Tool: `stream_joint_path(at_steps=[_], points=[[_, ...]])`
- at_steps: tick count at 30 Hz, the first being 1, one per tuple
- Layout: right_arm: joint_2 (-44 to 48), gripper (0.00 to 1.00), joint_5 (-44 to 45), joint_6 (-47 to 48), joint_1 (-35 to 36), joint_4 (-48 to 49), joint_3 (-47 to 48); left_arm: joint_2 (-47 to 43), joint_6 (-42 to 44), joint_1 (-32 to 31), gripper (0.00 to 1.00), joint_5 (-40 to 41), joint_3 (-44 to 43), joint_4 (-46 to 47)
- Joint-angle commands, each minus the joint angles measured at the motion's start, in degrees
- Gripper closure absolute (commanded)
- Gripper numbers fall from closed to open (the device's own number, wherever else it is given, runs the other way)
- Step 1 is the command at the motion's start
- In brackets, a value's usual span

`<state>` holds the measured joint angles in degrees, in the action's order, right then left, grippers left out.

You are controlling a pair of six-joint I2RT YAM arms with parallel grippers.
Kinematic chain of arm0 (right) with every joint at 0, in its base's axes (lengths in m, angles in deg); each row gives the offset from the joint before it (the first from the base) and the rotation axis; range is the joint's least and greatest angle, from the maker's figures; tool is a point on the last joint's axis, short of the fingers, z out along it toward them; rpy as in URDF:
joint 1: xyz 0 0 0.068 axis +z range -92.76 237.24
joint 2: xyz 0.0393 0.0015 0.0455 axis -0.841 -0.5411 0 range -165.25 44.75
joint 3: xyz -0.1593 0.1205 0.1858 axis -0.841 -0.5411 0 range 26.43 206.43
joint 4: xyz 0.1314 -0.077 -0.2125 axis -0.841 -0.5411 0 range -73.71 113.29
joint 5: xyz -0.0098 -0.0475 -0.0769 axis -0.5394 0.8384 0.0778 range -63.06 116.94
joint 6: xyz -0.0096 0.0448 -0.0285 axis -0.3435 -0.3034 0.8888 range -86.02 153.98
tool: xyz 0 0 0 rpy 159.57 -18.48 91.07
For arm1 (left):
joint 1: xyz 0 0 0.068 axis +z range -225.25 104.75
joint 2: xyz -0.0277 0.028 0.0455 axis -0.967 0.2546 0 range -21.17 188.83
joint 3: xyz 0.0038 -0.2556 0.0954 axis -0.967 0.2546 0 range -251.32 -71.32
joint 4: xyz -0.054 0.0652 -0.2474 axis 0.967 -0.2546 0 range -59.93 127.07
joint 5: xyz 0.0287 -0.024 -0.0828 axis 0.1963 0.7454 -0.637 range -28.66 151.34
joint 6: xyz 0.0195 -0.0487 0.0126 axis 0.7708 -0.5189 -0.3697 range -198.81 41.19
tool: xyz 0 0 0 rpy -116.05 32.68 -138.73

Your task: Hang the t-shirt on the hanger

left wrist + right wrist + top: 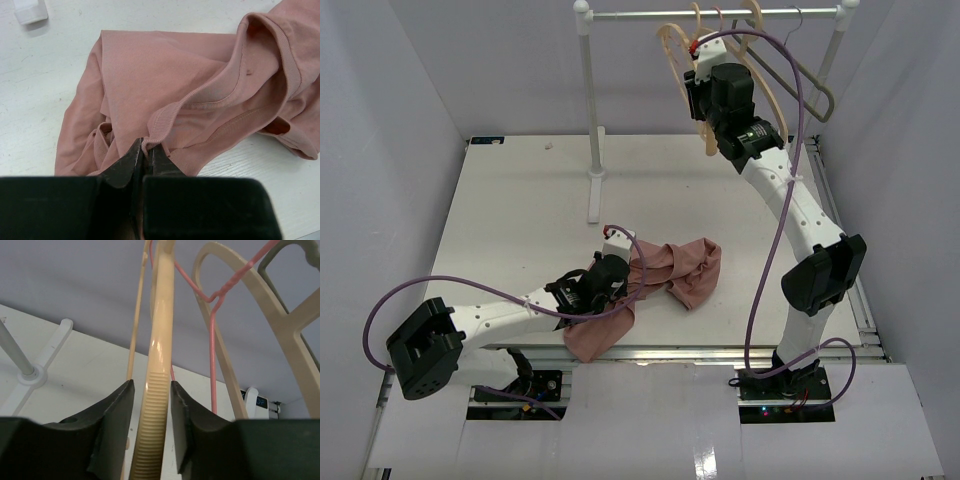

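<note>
A: Where is the soft dusty-pink fabric t-shirt (685,265)?

B: Crumpled on the white bench (520,200), near its front edge, just ahead of the left arm. The left gripper (145,150) has its jaws pressed together on the ribbed collar (160,120), pinching 1 fold of the rim.

A: Why the collar?

B: My guess is that the neck opening is where a hanger must enter, so holding its rim lets the arm lift it open.

A: And the pale beige wooden hanger (161,330) with the thick curved arms?

B: It hangs from the white rail (720,14) at the back, well apart from the t-shirt. The right gripper (152,390) is up at it, with 1 of its jaws on each side of the ribbed arm. The right one touches it, but I cannot tell whether they clamp it.

A: Why hold it there?

B: Probably the grooved stretch gives grip, and it stays clear of the thin pink wire hanger (212,340) just beside it.

A: How far along is the task?

B: Early, I judge: the garment lies on the bench, the hanger is on the rail, and nothing is threaded yet
</note>
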<state>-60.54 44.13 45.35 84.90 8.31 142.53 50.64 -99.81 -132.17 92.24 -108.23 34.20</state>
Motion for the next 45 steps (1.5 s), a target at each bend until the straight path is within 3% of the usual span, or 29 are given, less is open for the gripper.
stream_joint_path(at_steps=[1, 6, 10, 45], points=[[-1.23, 0.66, 2.61, -1.51, -0.07, 1.36, 3.68, -0.71, -0.52, 0.24, 1.00, 0.47, -1.42, -0.29], [-1.49, 0.88, 5.67, -1.30, -0.15, 1.36, 4.88, -0.18, -0.56, 0.24, 1.00, 0.43, -1.59, -0.38], [-1.76, 0.92, 5.62, -0.60, -0.15, 1.28, 6.91, 0.23, -0.70, 0.24, 1.00, -0.35, -1.75, -0.38], [4.72, 0.92, 2.60, -1.83, -0.06, 5.96, -0.66, 2.28, -0.35, 0.24, 1.00, -1.10, -2.67, -1.11]])
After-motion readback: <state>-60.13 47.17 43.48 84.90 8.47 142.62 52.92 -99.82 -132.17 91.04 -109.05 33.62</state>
